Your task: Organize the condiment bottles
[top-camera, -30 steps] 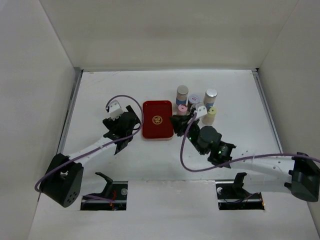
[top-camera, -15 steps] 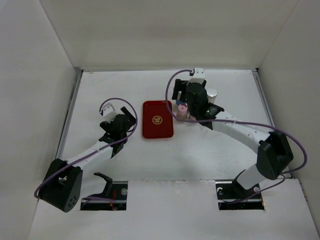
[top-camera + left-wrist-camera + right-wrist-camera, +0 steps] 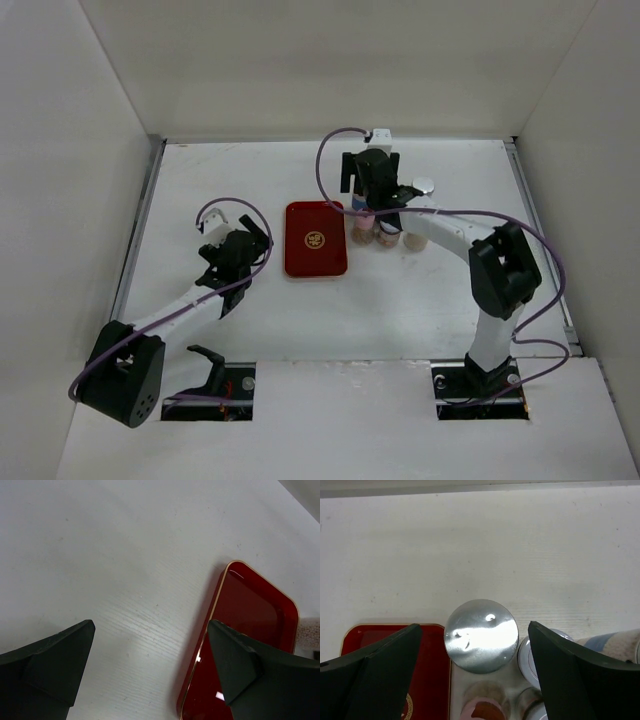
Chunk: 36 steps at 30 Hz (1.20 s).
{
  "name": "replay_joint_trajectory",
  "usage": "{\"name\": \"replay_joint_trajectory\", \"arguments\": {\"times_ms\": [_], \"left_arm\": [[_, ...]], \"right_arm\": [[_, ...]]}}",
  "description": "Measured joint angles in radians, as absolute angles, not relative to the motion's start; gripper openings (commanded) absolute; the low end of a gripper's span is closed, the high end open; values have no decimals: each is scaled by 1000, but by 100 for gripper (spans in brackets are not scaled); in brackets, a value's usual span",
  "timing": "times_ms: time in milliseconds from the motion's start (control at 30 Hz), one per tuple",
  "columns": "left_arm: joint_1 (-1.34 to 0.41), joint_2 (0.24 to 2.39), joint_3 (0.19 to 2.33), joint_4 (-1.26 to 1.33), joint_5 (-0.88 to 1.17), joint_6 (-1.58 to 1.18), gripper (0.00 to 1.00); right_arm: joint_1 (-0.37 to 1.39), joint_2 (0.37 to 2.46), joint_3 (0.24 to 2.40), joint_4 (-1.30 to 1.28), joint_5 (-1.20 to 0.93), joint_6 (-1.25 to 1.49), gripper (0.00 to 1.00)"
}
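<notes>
The white table [image 3: 230, 180] is filling the top view. Just right of its centre you are seeing five condiment bottles [image 3: 385, 236] clustering beside one red tray [image 3: 316, 240], showing silver, pink and whitish tops and one blue-white label. The right gripper [image 3: 474, 626] is hanging spread wide over the silver cap [image 3: 481, 636]. The left gripper [image 3: 151, 625] is gaping too, holding nothing.

White table [image 3: 200, 180], red tray [image 3: 315, 240], condiment bottles [image 3: 388, 238]
</notes>
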State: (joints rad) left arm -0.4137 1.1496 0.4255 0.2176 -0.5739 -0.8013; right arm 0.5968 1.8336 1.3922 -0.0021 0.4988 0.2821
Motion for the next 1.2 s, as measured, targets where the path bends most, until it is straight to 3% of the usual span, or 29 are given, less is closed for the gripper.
{"name": "replay_joint_trajectory", "arguments": {"times_ms": [133,267,433,900,1200], "left_arm": [[-413,1152,426,229,-565,-803,100],[-408,1152,426,238,-562,-804,100],[-401,1152,425,243,-560,-804,100],[-372,1114,394,256,-554,-812,100],[-347,1113,388,258,-533,-829,100]], "right_arm": [[596,1869,1416,-8,496,279,80],[594,1890,1425,-26,499,274,57],[590,1894,1439,-39,500,272,48],[761,1833,1432,150,567,108,47],[820,1939,1509,169,475,159,48]]}}
